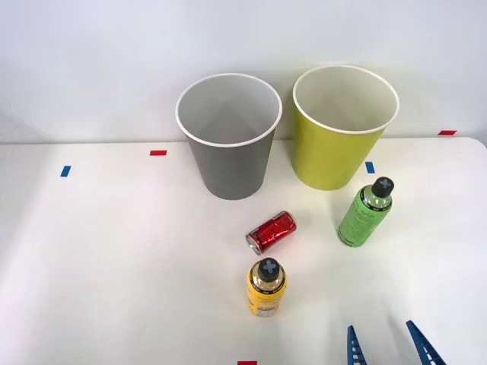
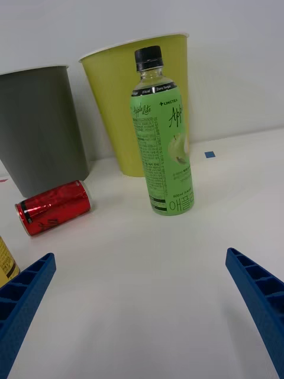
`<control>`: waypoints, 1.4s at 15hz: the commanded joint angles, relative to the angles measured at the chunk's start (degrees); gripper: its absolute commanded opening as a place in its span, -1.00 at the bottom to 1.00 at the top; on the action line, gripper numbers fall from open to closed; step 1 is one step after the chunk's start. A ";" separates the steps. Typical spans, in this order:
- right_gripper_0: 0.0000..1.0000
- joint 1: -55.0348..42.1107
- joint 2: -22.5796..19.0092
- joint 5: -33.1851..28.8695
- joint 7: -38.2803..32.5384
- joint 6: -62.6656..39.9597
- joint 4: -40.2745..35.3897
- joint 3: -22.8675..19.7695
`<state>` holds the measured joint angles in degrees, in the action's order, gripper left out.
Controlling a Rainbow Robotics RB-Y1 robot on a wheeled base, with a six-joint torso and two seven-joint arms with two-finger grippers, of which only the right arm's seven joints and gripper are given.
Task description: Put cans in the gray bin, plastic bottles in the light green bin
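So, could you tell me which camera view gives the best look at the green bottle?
The right wrist view: the green bottle stands upright there, side-on, its label and black cap visible, in front of the light green bin. The front view shows the bottle from above, so mostly its cap and foreshortened body.

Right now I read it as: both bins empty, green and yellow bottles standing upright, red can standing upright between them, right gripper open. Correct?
Not quite. The red can lies on its side, as the front view shows. The rest holds: gray bin and light green bin empty, green bottle and yellow bottle upright, right gripper open.
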<state>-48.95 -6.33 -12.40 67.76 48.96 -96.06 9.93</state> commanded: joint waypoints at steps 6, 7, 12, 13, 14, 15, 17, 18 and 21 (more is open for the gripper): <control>1.00 0.00 0.00 0.00 0.00 0.00 0.00 0.00; 1.00 0.00 0.00 0.00 0.00 0.00 0.00 0.00; 1.00 0.00 0.00 0.00 0.00 0.00 0.00 0.00; 1.00 0.00 0.00 0.00 0.00 0.00 0.00 0.00; 1.00 0.00 0.00 0.00 0.00 0.00 0.00 0.00; 1.00 0.00 0.00 0.00 0.00 0.00 0.00 0.00; 1.00 0.00 0.00 0.00 0.00 0.00 0.00 0.00; 1.00 0.00 0.00 0.00 0.00 0.00 0.00 0.00; 1.00 0.00 0.00 0.00 0.00 0.00 0.00 0.00</control>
<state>-48.95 -6.33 -12.39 67.76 48.96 -96.06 9.93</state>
